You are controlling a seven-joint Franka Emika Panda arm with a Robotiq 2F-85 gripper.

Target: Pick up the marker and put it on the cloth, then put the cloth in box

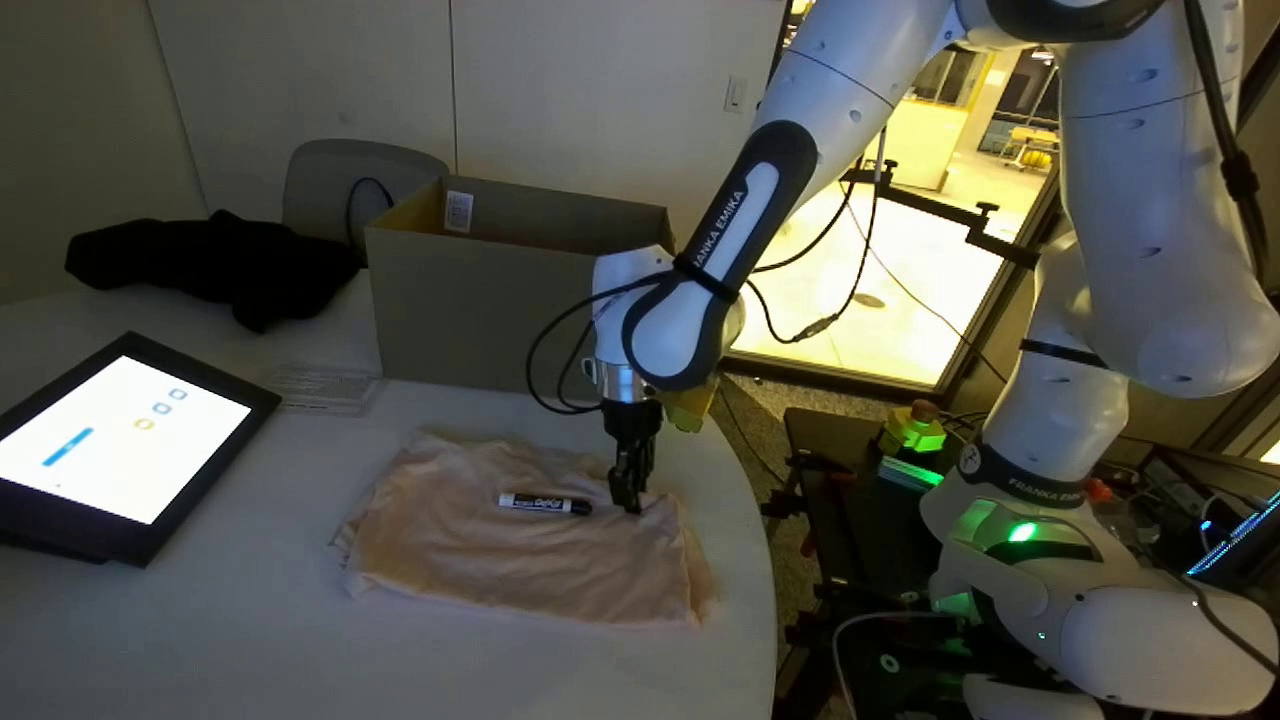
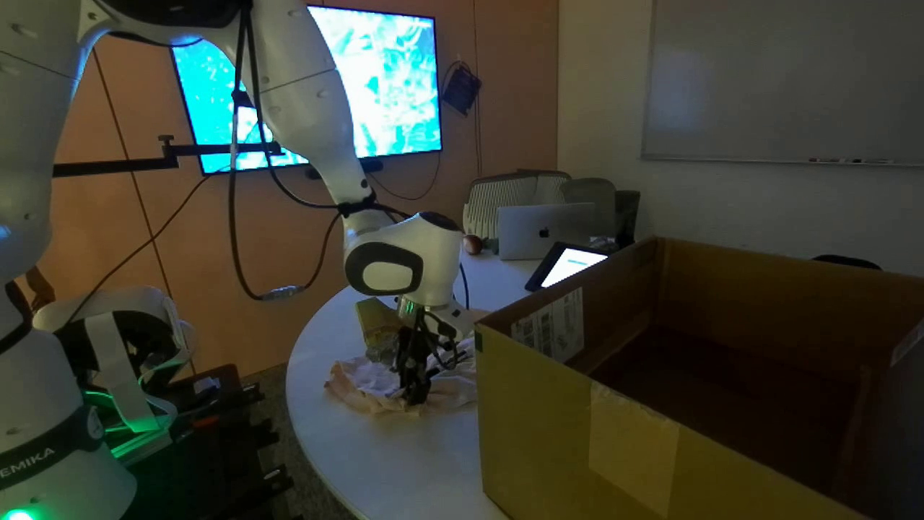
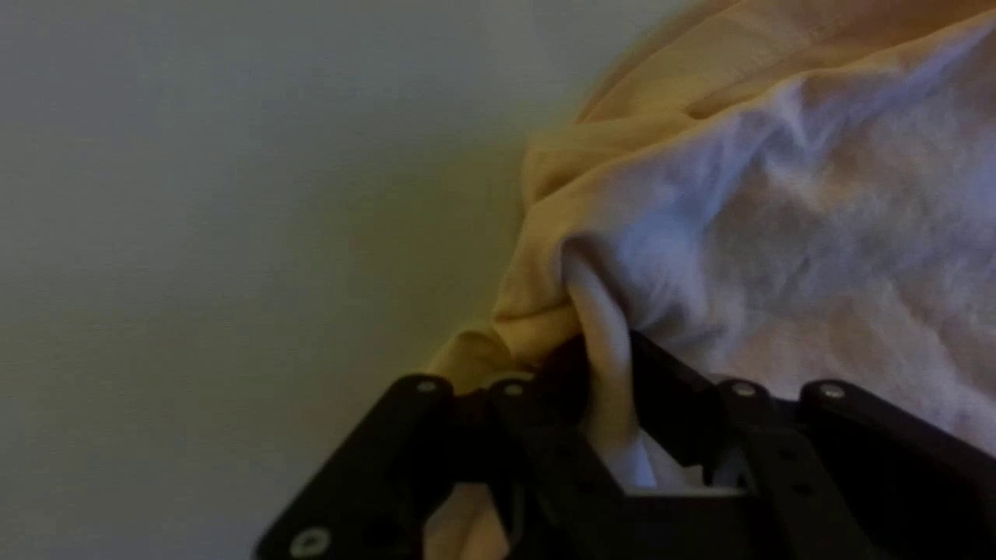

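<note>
The marker [image 1: 545,505], white and black with a dark cap, lies on top of the pale beige-pink cloth [image 1: 520,570] in an exterior view. It is not visible in the wrist view. The cloth is spread and rumpled on the table; it also shows in an exterior view [image 2: 361,383] and in the wrist view [image 3: 856,202]. My gripper [image 1: 628,495] points down at the cloth, a little beyond the marker's dark end. In the wrist view, the fingers [image 3: 609,381] are shut on a raised fold of the cloth. The brown cardboard box [image 1: 470,320] stands open behind the cloth, also in an exterior view [image 2: 541,426].
A tablet with a lit screen [image 1: 130,440] stands at one side of the white round table [image 1: 250,650]. A black bundled fabric [image 1: 215,262] lies near the box. A clear flat item [image 1: 325,388] lies between tablet and box. A laptop [image 2: 545,231] stands farther off.
</note>
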